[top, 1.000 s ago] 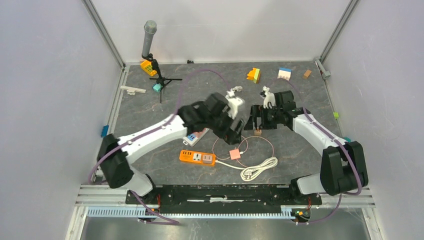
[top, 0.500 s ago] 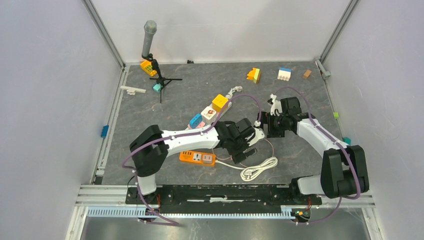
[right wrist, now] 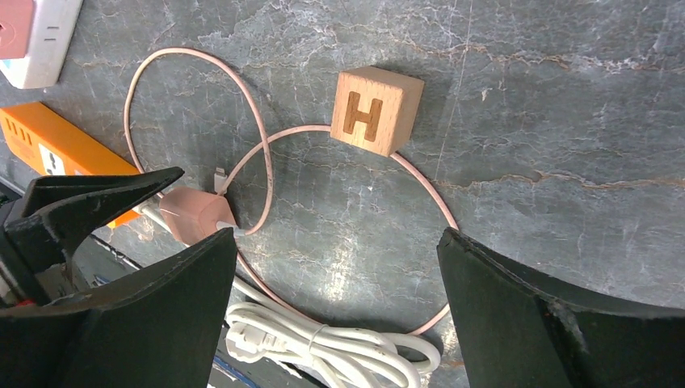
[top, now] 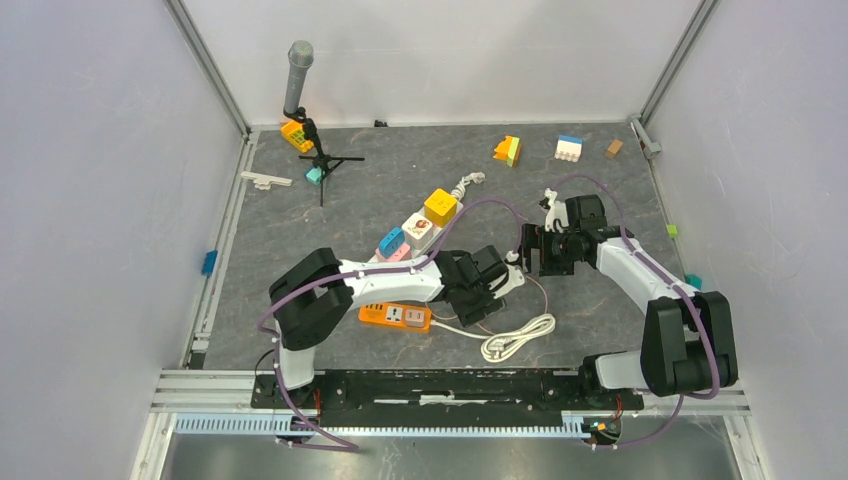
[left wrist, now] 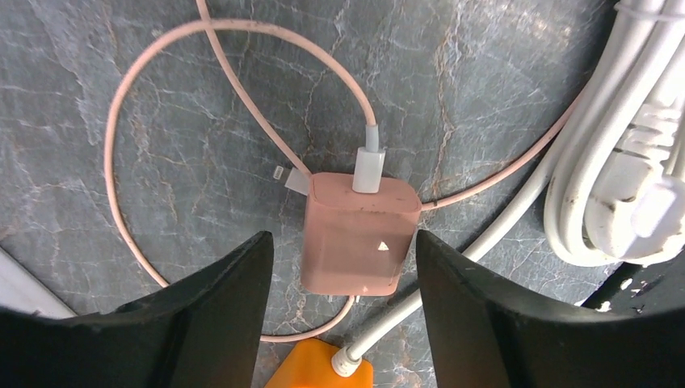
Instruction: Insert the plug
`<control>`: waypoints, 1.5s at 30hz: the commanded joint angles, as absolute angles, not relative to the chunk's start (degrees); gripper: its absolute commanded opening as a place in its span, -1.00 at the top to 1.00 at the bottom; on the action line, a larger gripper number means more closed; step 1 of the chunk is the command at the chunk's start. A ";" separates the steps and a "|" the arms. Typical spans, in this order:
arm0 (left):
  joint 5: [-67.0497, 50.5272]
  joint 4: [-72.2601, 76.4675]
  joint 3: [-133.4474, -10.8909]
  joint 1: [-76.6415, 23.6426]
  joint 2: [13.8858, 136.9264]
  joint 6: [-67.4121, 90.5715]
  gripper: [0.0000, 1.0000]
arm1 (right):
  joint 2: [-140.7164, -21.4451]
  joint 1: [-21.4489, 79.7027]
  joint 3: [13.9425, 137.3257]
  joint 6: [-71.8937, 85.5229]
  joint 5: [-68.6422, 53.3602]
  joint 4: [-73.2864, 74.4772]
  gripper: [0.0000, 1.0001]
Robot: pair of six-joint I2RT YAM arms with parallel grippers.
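A pink charger plug with a pink cable lies flat on the grey table. My left gripper is open and low over it, one finger on each side, not touching. In the top view the left gripper hides the plug. The orange power strip lies just left of it, and its end shows below the plug. My right gripper is open and empty above the cable loop. The right wrist view shows the right gripper, the plug and the strip.
A coiled white cord lies right of the plug. A wooden H block sits at the edge of the cable loop. A white multi-coloured power strip lies behind the left arm. A microphone stand and toy blocks are at the back.
My left arm has swung down from high over the table and now hovers low, open around the pink plug. My right gripper has drawn back slightly to the right.
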State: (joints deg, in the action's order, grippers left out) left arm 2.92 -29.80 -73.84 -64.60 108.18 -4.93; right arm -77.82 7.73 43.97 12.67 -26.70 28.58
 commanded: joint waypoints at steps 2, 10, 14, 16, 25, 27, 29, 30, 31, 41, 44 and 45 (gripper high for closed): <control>3.46 -27.59 -72.22 -64.53 109.08 -5.59 -0.48 | -77.28 7.62 45.78 12.41 -28.90 28.48 -0.96; 7.99 -24.16 -68.88 -63.48 101.98 -2.24 -0.13 | -77.21 7.58 47.47 12.16 -31.01 29.26 -0.96; 6.07 -19.51 -66.15 -60.19 94.48 2.24 -0.07 | -76.82 7.73 50.81 12.07 -34.16 30.13 -0.96; 5.72 -16.95 -64.72 -58.81 90.72 2.89 -0.05 | -77.29 7.78 54.04 12.16 -36.43 31.07 -0.96; 7.86 -12.45 -62.18 -56.14 80.70 0.37 -0.04 | -78.41 14.04 64.08 23.86 -47.15 23.61 -0.98; 8.25 -12.33 -62.48 -56.01 79.82 0.26 -0.04 | -78.70 16.64 63.74 28.02 -48.25 19.95 -0.98; 8.39 -12.21 -62.68 -56.07 79.19 0.09 -0.05 | -79.30 19.15 63.50 30.89 -48.19 17.46 -0.90; 8.60 -12.13 -62.75 -56.05 78.86 0.09 -0.05 | -79.74 20.12 63.49 31.44 -47.79 17.02 -0.86; 8.78 -12.00 -62.84 -56.04 78.59 0.09 -0.05 | -80.25 21.25 63.35 31.98 -47.52 16.73 -0.79; 11.14 -10.61 -62.68 -55.82 76.39 0.09 -0.09 | -82.12 24.35 61.25 34.01 -50.00 14.87 0.18; 11.34 -10.61 -62.69 -55.18 76.14 0.62 -0.11 | -81.97 24.31 61.31 34.17 -50.42 14.26 0.69; 11.25 -10.63 -62.69 -54.90 76.10 1.03 -0.14 | -81.94 24.31 61.33 34.21 -50.61 14.04 0.85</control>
